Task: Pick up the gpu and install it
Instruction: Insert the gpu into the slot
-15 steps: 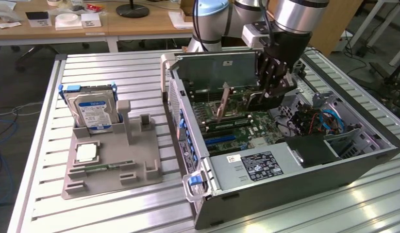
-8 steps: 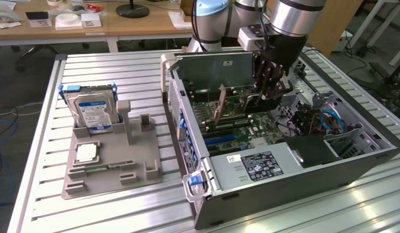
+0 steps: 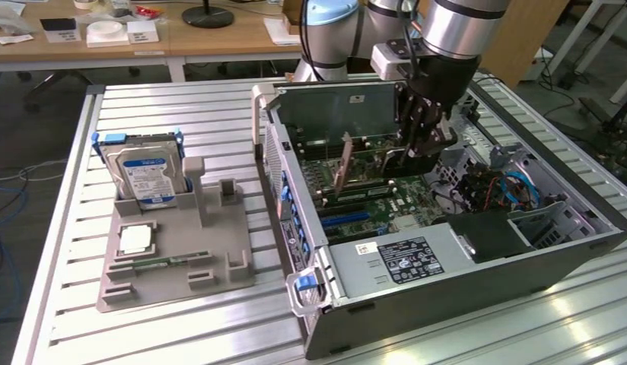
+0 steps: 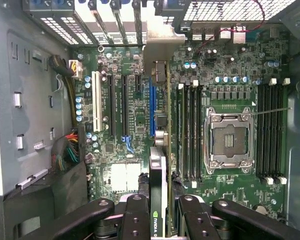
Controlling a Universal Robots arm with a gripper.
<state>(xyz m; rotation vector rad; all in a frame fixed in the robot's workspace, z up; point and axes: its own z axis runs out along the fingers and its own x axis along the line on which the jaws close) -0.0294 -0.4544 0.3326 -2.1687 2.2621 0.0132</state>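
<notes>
**Spotter:** Where's the gpu [image 4: 158,170]?

**Me:** Pinched edge-on between my gripper's [image 4: 162,220] fingers [image 4: 136,215]. It hangs inside the open computer case [image 3: 446,296], over the motherboard [image 4: 120,150], with its bracket toward the case's rear wall.

**Spotter:** Risk?

**Me:** I judge its edge sits just beside the blue slot [image 4: 152,105], toward the memory slots [image 4: 190,130]. Pressing down off-line could jam the contacts on the board. The bracket could also catch the rear wall and tilt the card in my grip.

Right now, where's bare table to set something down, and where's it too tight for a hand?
Free: slatted table on the near side of the grey fixture, and the stretch beyond the hard drive, at the exterior view's left. Crowded: inside the case, where the fingers clamp the gpu over the motherboard.
</notes>
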